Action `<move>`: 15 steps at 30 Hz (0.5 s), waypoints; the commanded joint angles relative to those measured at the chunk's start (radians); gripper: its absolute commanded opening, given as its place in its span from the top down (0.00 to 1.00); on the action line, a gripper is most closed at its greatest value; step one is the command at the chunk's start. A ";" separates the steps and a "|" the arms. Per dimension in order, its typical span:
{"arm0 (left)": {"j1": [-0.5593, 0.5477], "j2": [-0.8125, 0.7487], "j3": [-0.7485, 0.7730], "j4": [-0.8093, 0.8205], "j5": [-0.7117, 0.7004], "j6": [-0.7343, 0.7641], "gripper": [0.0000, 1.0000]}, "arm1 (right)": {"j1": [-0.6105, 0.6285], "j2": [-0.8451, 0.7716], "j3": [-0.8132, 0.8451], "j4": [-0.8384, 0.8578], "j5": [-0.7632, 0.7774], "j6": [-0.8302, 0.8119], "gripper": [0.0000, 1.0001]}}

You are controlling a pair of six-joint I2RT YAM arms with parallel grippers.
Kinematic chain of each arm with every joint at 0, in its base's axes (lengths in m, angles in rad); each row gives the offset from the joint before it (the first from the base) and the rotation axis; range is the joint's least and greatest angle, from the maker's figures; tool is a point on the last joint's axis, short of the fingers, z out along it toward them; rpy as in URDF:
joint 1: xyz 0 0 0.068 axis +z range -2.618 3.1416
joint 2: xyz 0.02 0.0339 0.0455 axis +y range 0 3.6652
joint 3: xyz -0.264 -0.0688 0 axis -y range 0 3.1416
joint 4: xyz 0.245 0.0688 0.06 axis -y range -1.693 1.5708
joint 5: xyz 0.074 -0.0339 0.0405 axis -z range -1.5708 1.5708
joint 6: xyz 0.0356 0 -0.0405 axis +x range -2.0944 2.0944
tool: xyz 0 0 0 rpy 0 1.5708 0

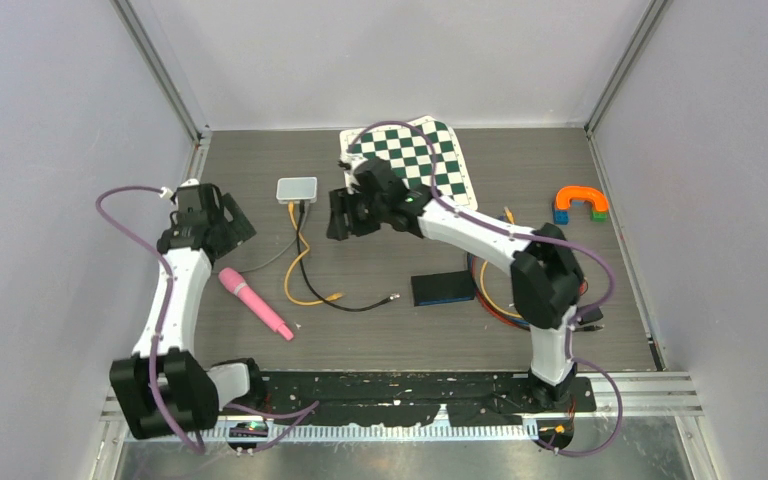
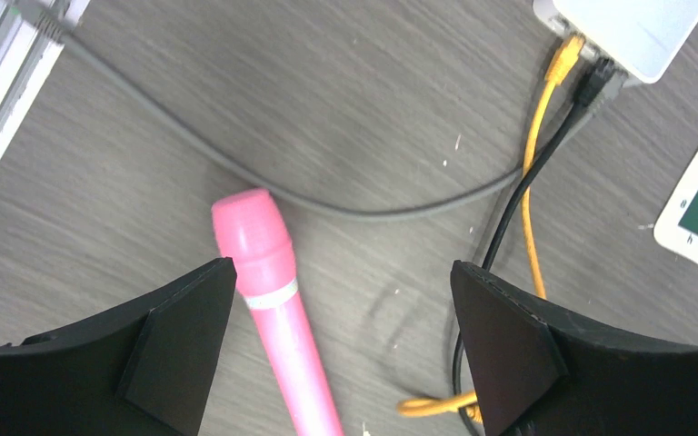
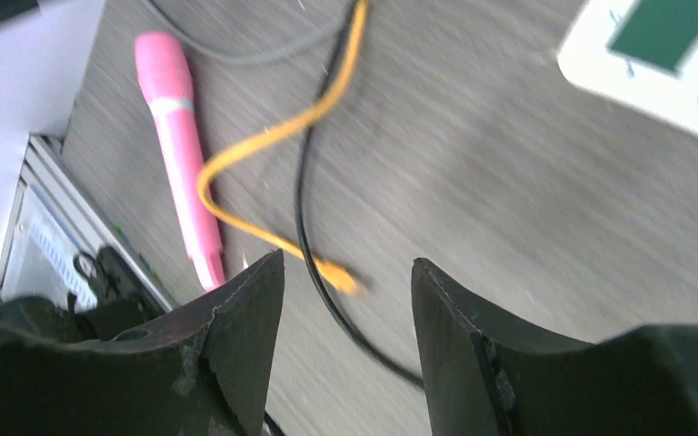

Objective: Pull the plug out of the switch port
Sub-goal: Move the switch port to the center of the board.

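Observation:
A small white switch box (image 1: 297, 189) lies on the dark table, also in the left wrist view (image 2: 627, 32). A yellow plug (image 2: 565, 56) and a black plug (image 2: 593, 84) sit in its near side; their yellow cable (image 1: 295, 275) and black cable (image 1: 345, 303) trail toward me. A grey cable (image 2: 327, 204) runs off left. My left gripper (image 1: 232, 222) is open and empty, left of the switch, above the cables (image 2: 341, 354). My right gripper (image 1: 338, 218) is open and empty, just right of the switch, behind the loose cable ends (image 3: 345, 277).
A pink wand (image 1: 255, 303) lies left of the cables. A green-and-white checkered mat (image 1: 405, 170) lies at the back. A black-and-blue box (image 1: 443, 288) with a bundle of coloured cables (image 1: 500, 305) sits at centre right. An orange arch on blocks (image 1: 580, 203) stands far right.

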 commanded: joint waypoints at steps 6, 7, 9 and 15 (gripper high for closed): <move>0.006 -0.303 -0.191 -0.064 0.077 0.029 0.01 | 0.110 0.496 0.696 -0.215 0.330 0.024 0.34; 0.006 -0.321 -0.194 -0.073 0.075 0.028 0.01 | 0.119 0.546 0.763 -0.217 0.347 0.028 0.31; 0.006 -0.342 -0.195 -0.097 0.079 0.039 0.00 | 0.128 0.603 0.830 -0.214 0.393 0.045 0.25; 0.006 -0.387 -0.194 -0.119 0.097 0.049 0.00 | 0.136 0.731 0.954 -0.179 0.467 0.060 0.23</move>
